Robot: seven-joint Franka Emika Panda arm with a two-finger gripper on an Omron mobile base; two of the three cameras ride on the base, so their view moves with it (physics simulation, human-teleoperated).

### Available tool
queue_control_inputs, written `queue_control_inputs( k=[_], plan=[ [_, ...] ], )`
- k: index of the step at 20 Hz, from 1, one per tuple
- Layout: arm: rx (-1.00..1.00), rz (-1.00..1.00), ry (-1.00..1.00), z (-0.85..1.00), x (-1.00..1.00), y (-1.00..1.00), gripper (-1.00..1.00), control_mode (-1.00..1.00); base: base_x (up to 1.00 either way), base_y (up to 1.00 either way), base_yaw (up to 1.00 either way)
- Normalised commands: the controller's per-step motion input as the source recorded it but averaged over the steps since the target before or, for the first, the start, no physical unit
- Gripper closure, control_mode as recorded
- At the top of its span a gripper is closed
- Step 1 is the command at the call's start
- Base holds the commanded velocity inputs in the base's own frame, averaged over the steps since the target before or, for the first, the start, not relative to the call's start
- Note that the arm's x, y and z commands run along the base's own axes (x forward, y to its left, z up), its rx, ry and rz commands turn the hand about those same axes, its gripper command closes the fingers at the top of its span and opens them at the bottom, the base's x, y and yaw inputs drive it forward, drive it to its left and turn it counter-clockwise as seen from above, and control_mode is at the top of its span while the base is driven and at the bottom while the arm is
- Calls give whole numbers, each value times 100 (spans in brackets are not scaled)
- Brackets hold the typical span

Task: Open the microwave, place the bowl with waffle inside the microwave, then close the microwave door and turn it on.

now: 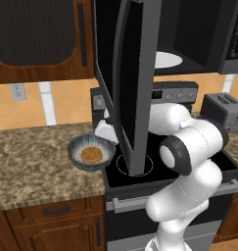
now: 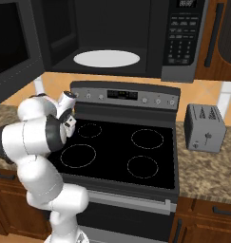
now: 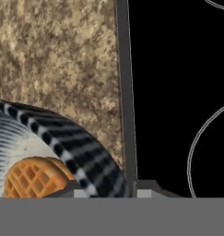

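The blue-grey striped bowl (image 1: 91, 152) sits on the granite counter just left of the stove, with the orange-brown waffle (image 1: 91, 154) lying in it. Seen from the hand, the bowl (image 3: 62, 138) and waffle (image 3: 32, 177) are at the lower left. My gripper (image 3: 112, 192) is open around the bowl's right rim, one fingertip inside the wall and one outside. In the left base view the gripper (image 1: 107, 133) is mostly hidden behind the microwave door (image 1: 132, 83), which stands swung wide open. The microwave (image 2: 107, 33) is open above the stove, and its white turntable plate (image 2: 106, 58) is bare.
The black stove top (image 2: 121, 147) lies under the microwave, its raised left edge (image 3: 127, 115) right beside the bowl. A grey toaster (image 2: 205, 128) stands on the counter to the right. The open door hangs low over the stove's front left. Granite counter (image 1: 32, 162) stretches left of the bowl.
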Motion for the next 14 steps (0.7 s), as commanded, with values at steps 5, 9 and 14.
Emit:
queue_control_inputs(
  k=[5,9,14],
  plan=[
    [2,1,-18,90,-59,-100,100,-100,0,0,0],
    [10,5,-21,100,-81,-100,100,-100,0,0,0],
    [12,4,-19,100,-89,-100,100,-100,0,0,0]
  ],
)
